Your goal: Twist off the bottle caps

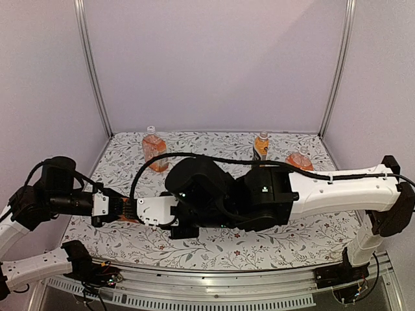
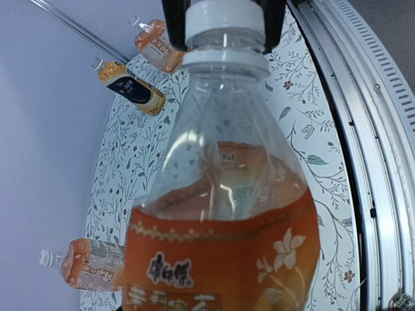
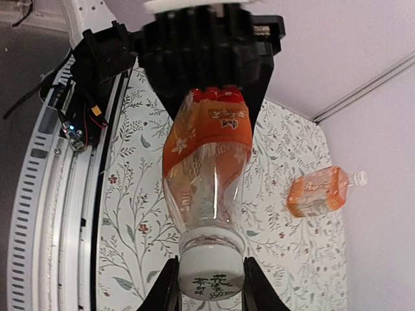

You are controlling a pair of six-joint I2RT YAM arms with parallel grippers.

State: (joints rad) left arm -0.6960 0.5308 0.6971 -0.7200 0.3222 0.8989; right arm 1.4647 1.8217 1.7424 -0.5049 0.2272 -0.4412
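Note:
A clear bottle of orange drink [image 2: 220, 194] is held level above the table between both grippers. My left gripper [image 1: 124, 210] is shut on its labelled body [image 3: 207, 129]; its fingers are hidden behind the bottle in the left wrist view. My right gripper [image 3: 211, 288] is shut on this bottle's white cap [image 3: 211, 272], one black finger on each side. The cap also shows in the left wrist view [image 2: 224, 19] between the right gripper's fingers [image 2: 174, 23]. In the top view the arms hide the cap.
Three other capped orange-drink bottles stand or lie at the back of the flowered table [image 1: 214, 249]: one at back left [image 1: 154, 150], a dark-labelled upright one [image 1: 260, 146], and one at back right [image 1: 299, 159]. A metal rail [image 1: 214, 285] runs along the near edge.

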